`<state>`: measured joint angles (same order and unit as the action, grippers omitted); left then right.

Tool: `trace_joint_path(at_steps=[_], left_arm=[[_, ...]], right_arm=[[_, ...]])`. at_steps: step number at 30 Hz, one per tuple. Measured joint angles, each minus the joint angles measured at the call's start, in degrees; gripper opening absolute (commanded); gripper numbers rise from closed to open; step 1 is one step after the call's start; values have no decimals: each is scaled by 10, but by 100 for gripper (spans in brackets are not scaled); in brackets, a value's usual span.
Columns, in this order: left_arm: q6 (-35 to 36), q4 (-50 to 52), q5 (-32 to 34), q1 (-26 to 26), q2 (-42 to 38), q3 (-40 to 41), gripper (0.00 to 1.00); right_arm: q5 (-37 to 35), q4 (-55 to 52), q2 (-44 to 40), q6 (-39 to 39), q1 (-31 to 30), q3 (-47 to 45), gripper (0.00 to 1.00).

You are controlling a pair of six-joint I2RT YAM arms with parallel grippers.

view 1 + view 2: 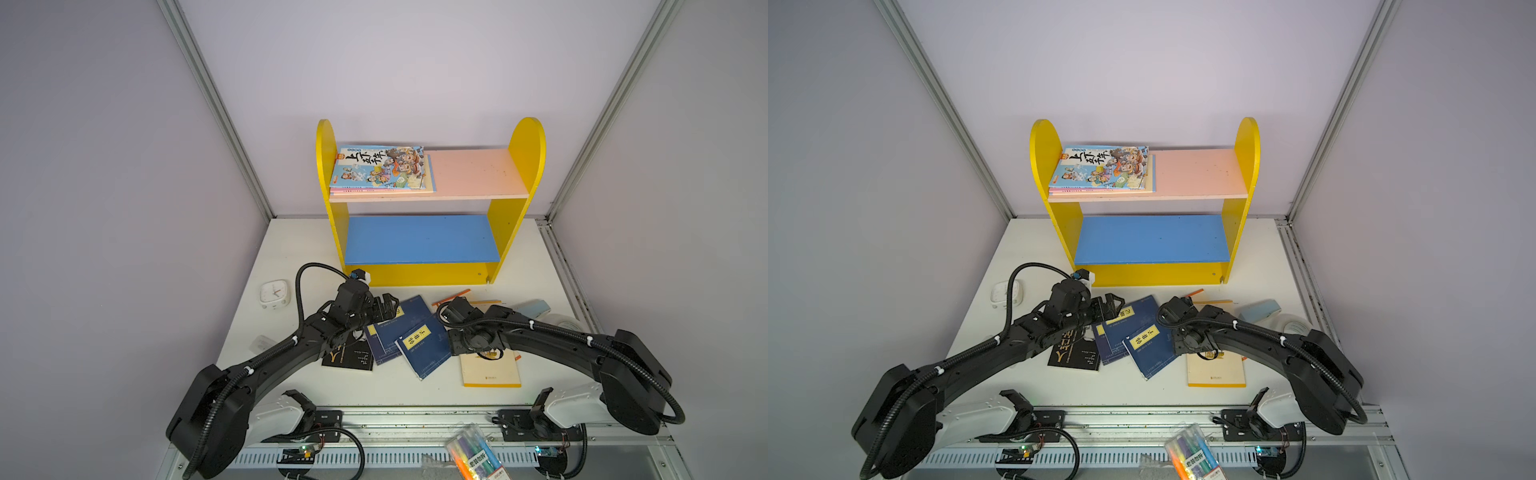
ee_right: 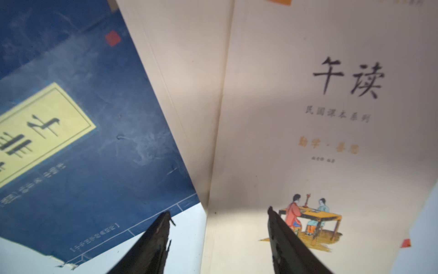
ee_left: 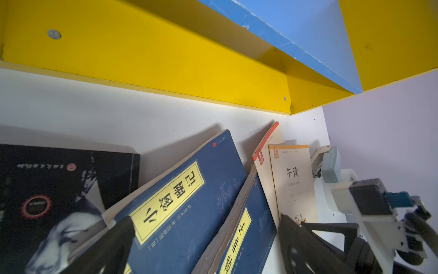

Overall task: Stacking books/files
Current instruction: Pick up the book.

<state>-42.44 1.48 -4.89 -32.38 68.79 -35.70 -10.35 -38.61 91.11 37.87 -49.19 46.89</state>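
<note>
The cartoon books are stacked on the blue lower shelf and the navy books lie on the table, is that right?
Not quite: the cartoon books lie on the pink upper shelf, not the blue lower shelf, as both top views show. The navy books do lie on the table.

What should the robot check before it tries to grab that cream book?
1. Right gripper open, its fingers either side of the cream book's edge: ok.
2. Cream book gripped: not ok, the jaws are not closed on it.
3. Left gripper open and holding nothing, above the back navy book: ok.
4. Cream book free of the front navy book next to it: cannot tell.
5. Bare room on the pink shelf beside the cartoon books: ok.
</note>
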Motion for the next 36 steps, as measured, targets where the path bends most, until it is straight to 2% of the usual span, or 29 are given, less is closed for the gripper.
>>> trace_joint_path(at_steps=[8,19,26,29,30,32,34,36], left_arm=[[2,-9,-6,0,6,-4,97],[5,-19,-10,0,6,-2,97],[7,-25,-12,1,6,2,97],[6,-26,-14,1,5,4,97],[6,-26,-14,1,4,5,97],[6,-26,-14,1,1,5,97],[7,-26,-14,1,-3,5,97],[7,-26,-14,1,-5,5,97]], right_arm=[[-25,-22,58,45,-54,12,62],[-70,-69,86,82,-80,25,54],[-78,-76,87,85,-85,36,36],[-78,-75,87,81,-85,42,19],[-78,-75,87,81,-85,42,17],[-80,-75,87,81,-85,44,19],[-83,-76,87,81,-85,44,30],[-83,-78,87,77,-85,44,35]])
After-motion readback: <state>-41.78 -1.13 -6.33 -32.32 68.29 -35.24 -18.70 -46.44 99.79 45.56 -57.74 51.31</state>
